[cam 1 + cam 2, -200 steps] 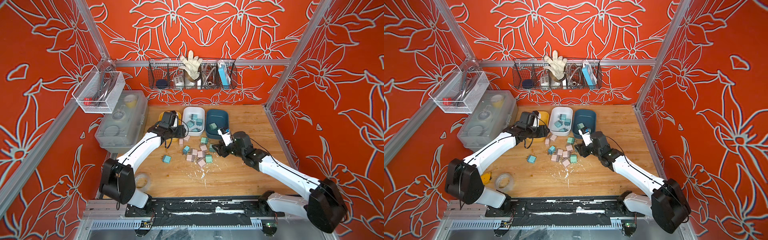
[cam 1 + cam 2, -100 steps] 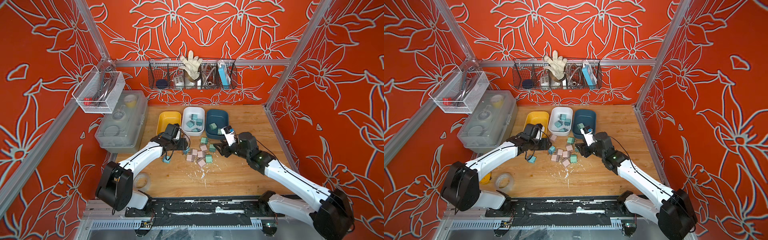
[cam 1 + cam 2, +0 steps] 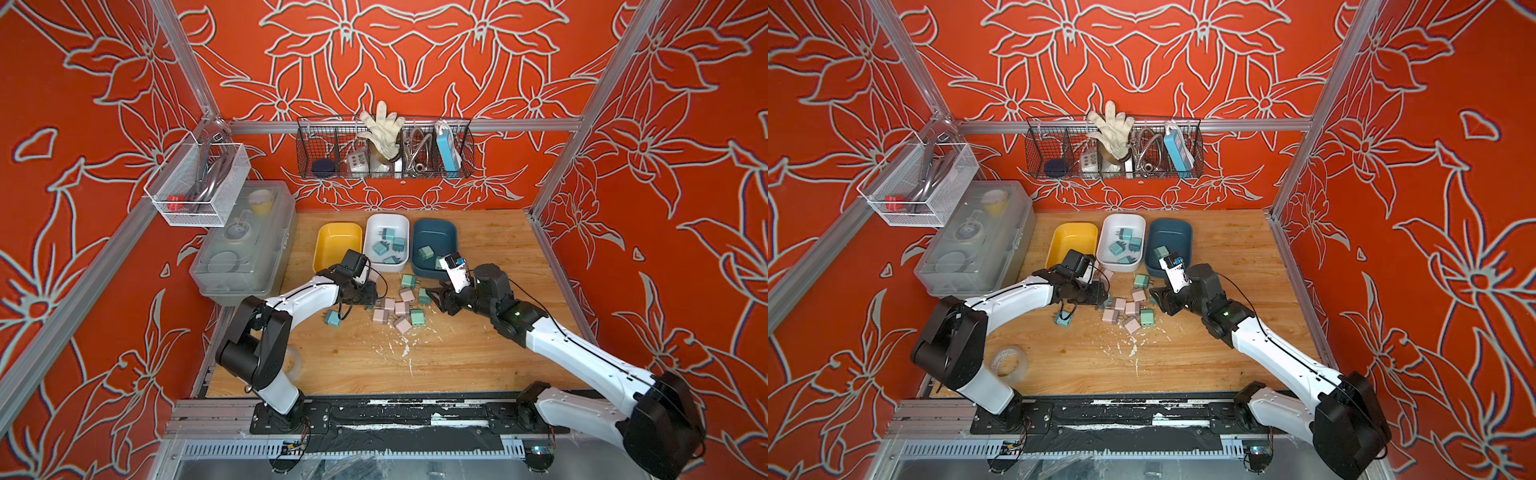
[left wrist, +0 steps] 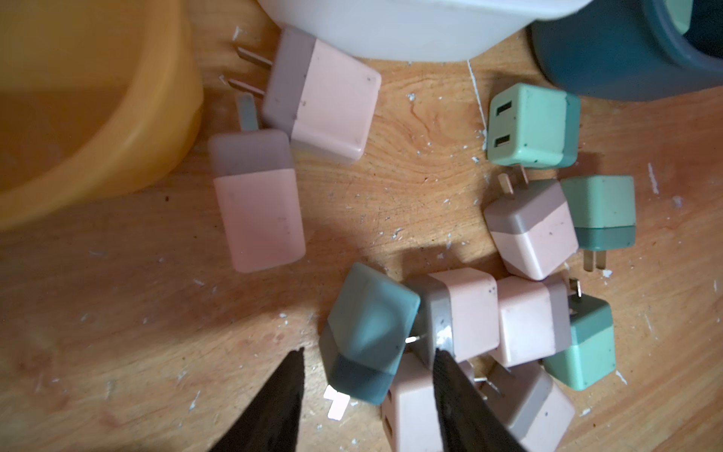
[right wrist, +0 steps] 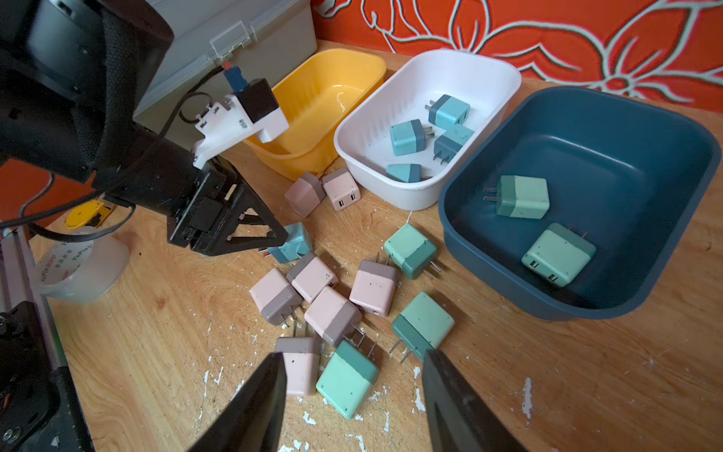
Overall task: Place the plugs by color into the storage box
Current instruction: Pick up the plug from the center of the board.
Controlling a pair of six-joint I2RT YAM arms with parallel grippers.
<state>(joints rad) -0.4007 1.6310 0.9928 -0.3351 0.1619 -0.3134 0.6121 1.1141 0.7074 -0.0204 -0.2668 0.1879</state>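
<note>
1. Swinging down from the yellow bin [image 3: 337,237], the left gripper [image 3: 371,297] now sits low at the edge of the loose plugs [image 3: 402,308] on the table [image 3: 478,357] in both top views; the right gripper [image 3: 434,297] hovers at their other side.
2. Left wrist: its fingers stand parted around a light blue plug [image 4: 367,328], a gap on one side, nothing clamped.
3. Right wrist: fingers spread and empty above a mint plug [image 5: 346,377]; four blue plugs [image 5: 407,137] lie in the white bin [image 5: 481,78], two mint plugs [image 5: 522,197] in the dark blue bin [image 5: 626,164].
</note>
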